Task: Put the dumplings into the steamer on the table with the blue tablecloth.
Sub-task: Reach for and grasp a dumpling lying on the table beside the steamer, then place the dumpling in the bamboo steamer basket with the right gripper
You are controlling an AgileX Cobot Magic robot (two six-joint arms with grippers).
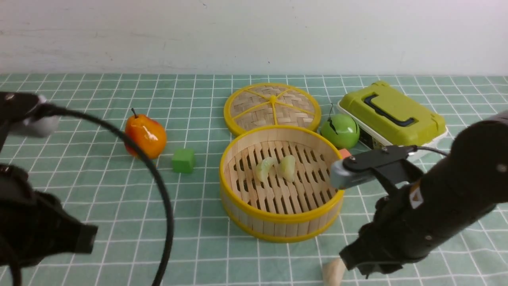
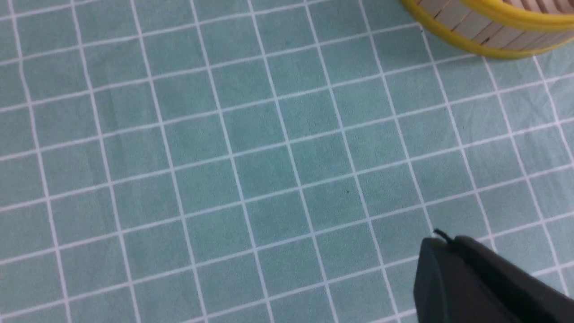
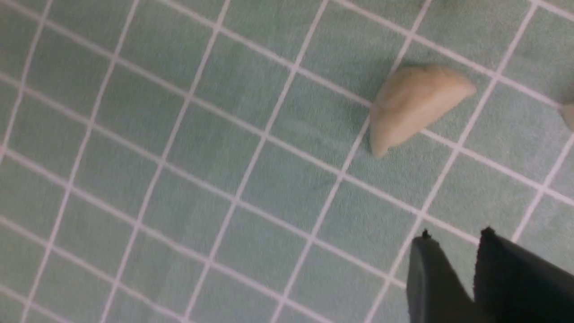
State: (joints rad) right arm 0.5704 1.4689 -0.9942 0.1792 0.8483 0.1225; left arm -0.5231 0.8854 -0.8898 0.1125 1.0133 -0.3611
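Observation:
The steamer [image 1: 243, 206] stands mid-table on the blue tablecloth [image 1: 99, 119], and its wall [image 2: 484, 40] also shows in the left wrist view. Two pale green dumplings [image 1: 264, 167] [image 1: 287, 166] lie side by side on its slats. A cream dumpling [image 3: 415, 105] lies on the cloth a little ahead of my right gripper [image 3: 455, 235], which is open with a narrow gap and nothing in it. In the front view this dumpling [image 1: 333, 272] peeks out under the right arm. A sliver of another cream dumpling [image 3: 569, 115] shows at the frame edge. My left gripper [image 2: 444, 240] is shut and empty over bare cloth.
Behind the steamer lies its woven lid [image 1: 272, 105]. To its right are a green apple [image 1: 340, 130], an orange cube [image 1: 344, 153] and a green-lidded box [image 1: 391, 113]. To its left sit a green cube [image 1: 183, 160] and an orange pear [image 1: 145, 136]. The left arm's cable [image 1: 158, 186] arcs over the cloth.

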